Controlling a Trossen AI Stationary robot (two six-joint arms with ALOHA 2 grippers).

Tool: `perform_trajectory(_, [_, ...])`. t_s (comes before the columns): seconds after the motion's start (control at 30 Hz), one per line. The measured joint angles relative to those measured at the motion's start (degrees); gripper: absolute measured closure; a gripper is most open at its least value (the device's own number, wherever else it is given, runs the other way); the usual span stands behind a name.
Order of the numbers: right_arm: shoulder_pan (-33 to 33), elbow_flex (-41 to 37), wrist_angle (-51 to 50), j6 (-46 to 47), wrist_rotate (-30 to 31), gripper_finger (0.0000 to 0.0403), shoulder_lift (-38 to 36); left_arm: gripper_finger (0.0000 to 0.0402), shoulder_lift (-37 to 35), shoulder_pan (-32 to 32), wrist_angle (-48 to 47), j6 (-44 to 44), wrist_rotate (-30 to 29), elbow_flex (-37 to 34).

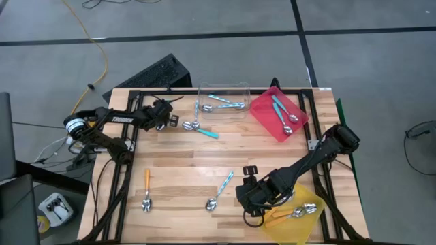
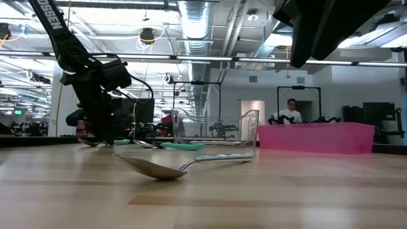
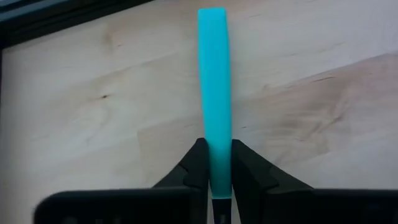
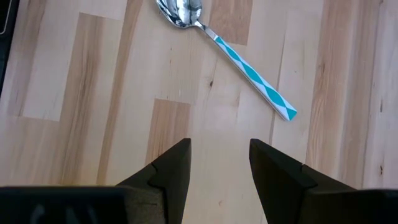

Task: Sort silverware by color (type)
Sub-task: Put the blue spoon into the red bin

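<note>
My left gripper is at the table's far left, shut on a teal-handled spoon; the spoon's bowl is in view. Beside it lie two spoons, one with a teal handle. My right gripper is open and empty over the near middle of the table. A spoon with a light-blue patterned handle lies ahead of it, flat on the wood, and also shows in the high view. An orange-handled spoon lies near the front left. My left gripper pinches the teal handle between its two fingers, on its two narrow edges. The handle's free end sticks out ahead past the fingertips, over the wood. The bowl end shows beside the gripper, but I cannot tell whether the spoon is clear of the table.
A clear tray at the far middle holds light-blue spoons. A red tray at the far right holds teal spoons. A yellow tray at the near right holds orange spoons. A person stands far off in the room.
</note>
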Motion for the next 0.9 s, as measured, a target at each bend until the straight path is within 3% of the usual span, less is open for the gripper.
perform_trajectory(0.43, [0.16, -0.02, 0.56, 0.16, 0.01, 0.0217, 0.00, 0.0378, -1.67, -1.30, 0.38, 2.92, 1.74, -0.29])
perform_trajectory(0.63, [0.38, -0.02, 2.94, 0.14, 0.03, 0.0217, 0.00, 0.0378, -10.26, -3.82, 0.30, 3.00, 8.70, -0.49])
perform_trajectory(0.9, [2.50, -0.02, 4.07, 0.16, 4.89, 0.0217, 0.11, 0.0378, -27.00, -10.22, -0.44, 3.10, 4.73, -1.42])
